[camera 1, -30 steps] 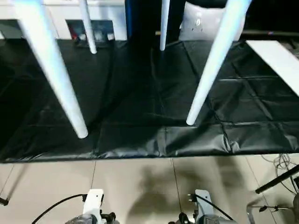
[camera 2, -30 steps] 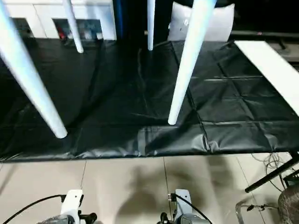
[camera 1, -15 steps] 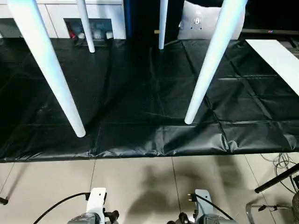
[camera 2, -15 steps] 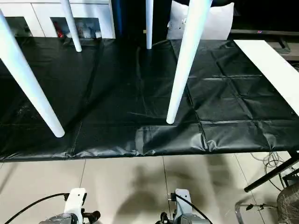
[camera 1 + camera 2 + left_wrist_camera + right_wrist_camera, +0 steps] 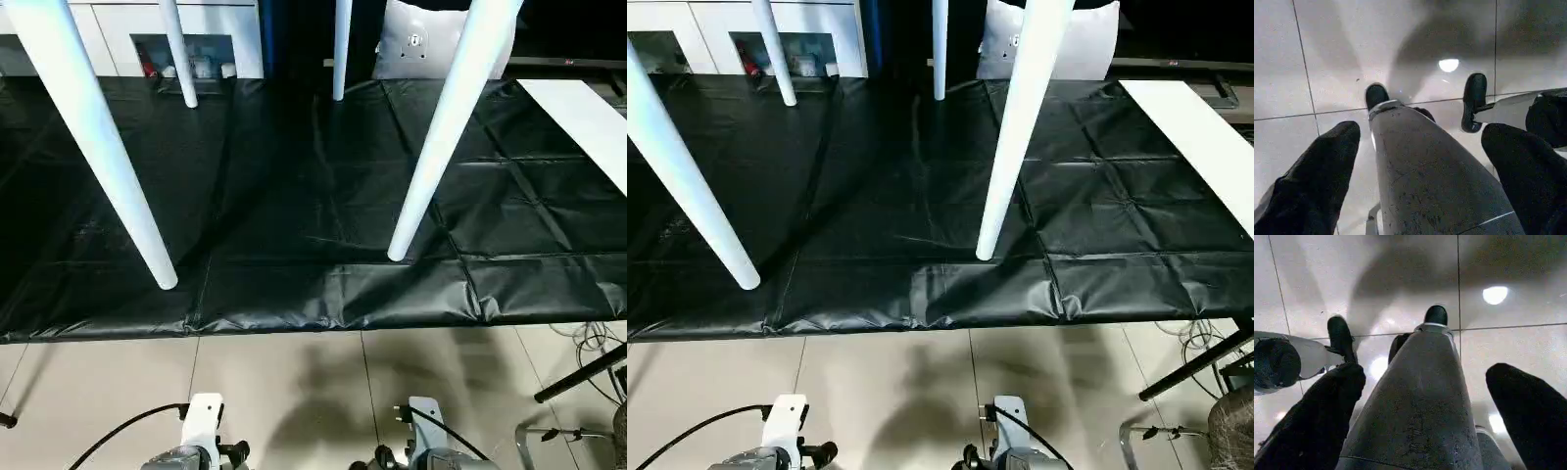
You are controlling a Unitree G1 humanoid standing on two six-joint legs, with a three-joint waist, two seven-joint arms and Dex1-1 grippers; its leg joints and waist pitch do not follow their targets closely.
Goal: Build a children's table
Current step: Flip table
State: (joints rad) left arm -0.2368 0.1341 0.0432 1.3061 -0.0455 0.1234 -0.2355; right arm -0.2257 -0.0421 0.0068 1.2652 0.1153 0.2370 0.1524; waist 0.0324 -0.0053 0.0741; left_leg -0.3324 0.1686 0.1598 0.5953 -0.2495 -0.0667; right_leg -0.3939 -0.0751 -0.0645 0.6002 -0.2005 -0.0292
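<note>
- The children's table stands upright on a black mat, its four white tapered legs reaching down from beyond the top edge of the head views; the top itself is out of frame.
- The two near legs meet the mat close to its front edge, one to the robot's left, the other to its right; the two far legs stand at the mat's rear.
- The left claw hangs low over the pale tiled floor, its black fingers spread wide apart, holding nothing.
- The right claw hangs likewise, fingers spread wide and empty, pointing down at the robot's own grey leg and black foot.
- Both claws sit well apart from the table, on the near side of the mat's front edge.
- A white cabinet with glass doors and a white pillow-like pad stand behind the mat; a white board lies on it at the right.
</note>
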